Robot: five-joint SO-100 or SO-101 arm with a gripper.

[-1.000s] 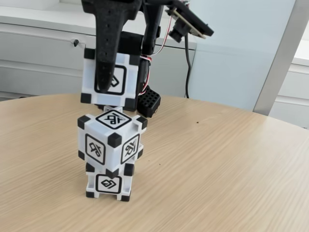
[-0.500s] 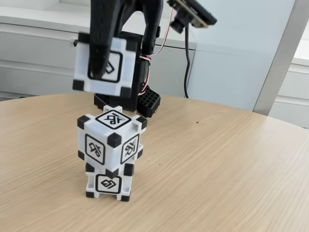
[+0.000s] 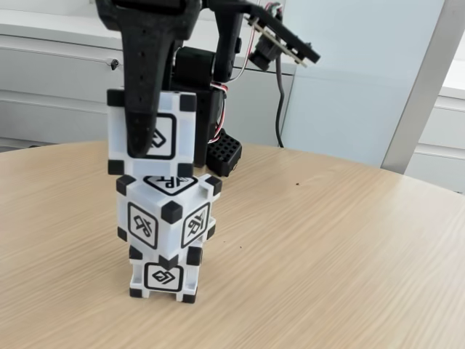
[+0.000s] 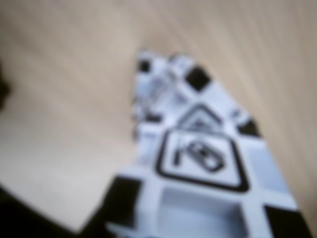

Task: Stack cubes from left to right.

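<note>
Two white cubes with black corners stand stacked on the wooden table: the bottom cube (image 3: 163,277) and, turned a little on it, the middle cube (image 3: 166,215). My black gripper (image 3: 147,142) is shut on a third cube (image 3: 161,136), its front finger (image 3: 142,102) lying across the near face. That cube hangs at the middle cube's top, offset to the left; I cannot tell whether they touch. The blurred wrist view looks down past the held cube (image 4: 198,161) to the stack's cubes (image 4: 161,87) below it.
The arm's black base (image 3: 222,153) and a hanging cable (image 3: 280,102) stand just behind the stack. White cabinets (image 3: 51,80) run along the back, past the table's curved far edge. Bare tabletop (image 3: 334,254) spreads to the right.
Half a second ago the held cube hung tilted, higher above the stack. It has come down and levelled at the middle cube's top, further left than one second ago.
</note>
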